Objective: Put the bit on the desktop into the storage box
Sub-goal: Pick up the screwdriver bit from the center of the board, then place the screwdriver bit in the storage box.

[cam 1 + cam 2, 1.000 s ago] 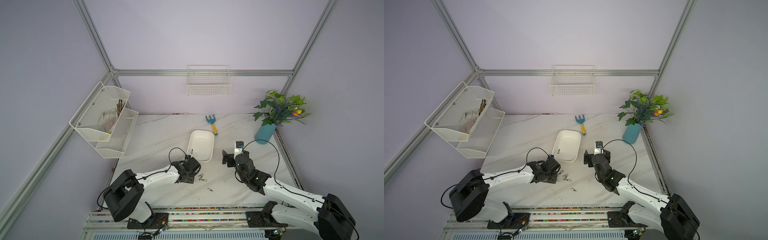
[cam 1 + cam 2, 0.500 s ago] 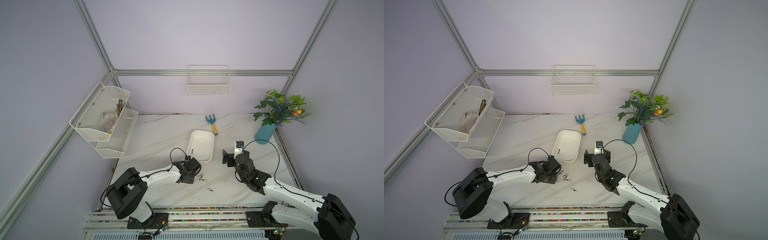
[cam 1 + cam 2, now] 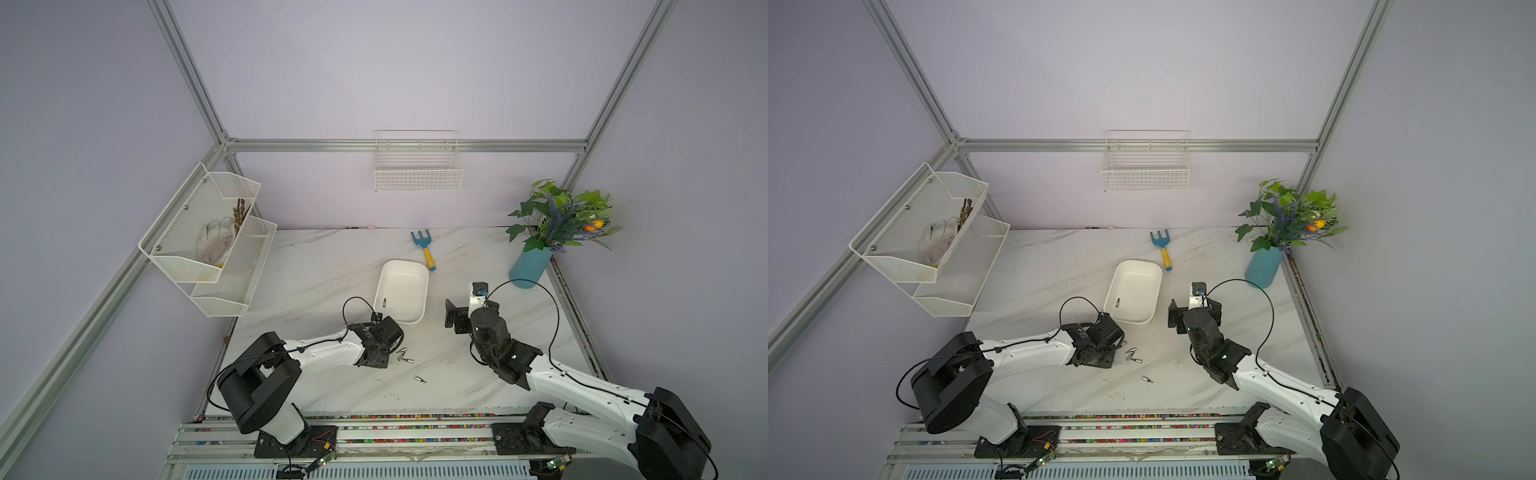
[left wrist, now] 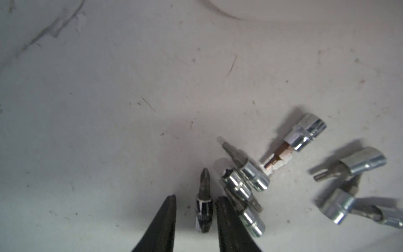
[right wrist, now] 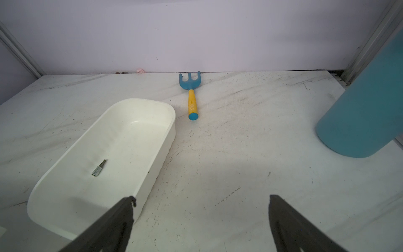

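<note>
Bits (image 4: 246,174) crowd the desktop (image 4: 109,87) nearest us, where our left gripper (image 4: 195,197) straddles one dark bit (image 4: 204,209), jaws narrowly apart, not clamping; farther out our right gripper (image 5: 201,197) gapes wide and empty beside the storage box (image 5: 162,152), which holds a lone bit (image 5: 99,168)

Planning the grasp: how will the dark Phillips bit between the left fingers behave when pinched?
The Phillips bit looks like rigid metal, so it is probably stiff and light. Its round base, lying flat on the desktop, may roll or slip. Crowded neighbouring bits might get nudged.
</note>
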Motion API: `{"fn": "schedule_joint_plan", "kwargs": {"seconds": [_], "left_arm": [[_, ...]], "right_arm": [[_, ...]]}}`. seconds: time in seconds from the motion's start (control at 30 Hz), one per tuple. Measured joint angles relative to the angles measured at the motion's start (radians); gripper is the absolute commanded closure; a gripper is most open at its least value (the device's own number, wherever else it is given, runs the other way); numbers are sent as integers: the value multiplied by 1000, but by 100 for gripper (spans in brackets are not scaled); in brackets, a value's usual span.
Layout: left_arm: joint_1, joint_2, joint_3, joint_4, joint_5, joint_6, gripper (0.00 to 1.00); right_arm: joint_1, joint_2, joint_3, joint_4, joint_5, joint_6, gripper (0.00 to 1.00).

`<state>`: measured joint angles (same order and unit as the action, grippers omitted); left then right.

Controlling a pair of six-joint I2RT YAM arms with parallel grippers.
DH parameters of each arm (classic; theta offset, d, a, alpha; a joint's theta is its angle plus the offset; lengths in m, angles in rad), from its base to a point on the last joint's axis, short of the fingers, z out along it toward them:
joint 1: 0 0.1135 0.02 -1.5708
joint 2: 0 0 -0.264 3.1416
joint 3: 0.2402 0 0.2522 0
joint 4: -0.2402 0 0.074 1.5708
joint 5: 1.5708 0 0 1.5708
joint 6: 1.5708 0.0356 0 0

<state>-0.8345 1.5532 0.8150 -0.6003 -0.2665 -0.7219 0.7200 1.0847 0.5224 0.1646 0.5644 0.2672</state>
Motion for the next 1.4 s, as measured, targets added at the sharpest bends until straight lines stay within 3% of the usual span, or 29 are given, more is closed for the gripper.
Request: {"fn": "schedule_joint_plan", "kwargs": {"seconds": [0.13,0.5,0.97,1.4], "left_arm": [[-1,5,0,11,3,0,75],[-6,5,-2,18,8,-21,83],[-5,-96,-18,-38,-1,-26,84],[50,-78,275,-8,-18,101,85]], "right_arm": [[0,0,0,0,1,-1,0],[0,0,0,0,4,-3,0],[0,0,0,0,4,-3,0],[0,0,0,0,5,-6,0]]}}
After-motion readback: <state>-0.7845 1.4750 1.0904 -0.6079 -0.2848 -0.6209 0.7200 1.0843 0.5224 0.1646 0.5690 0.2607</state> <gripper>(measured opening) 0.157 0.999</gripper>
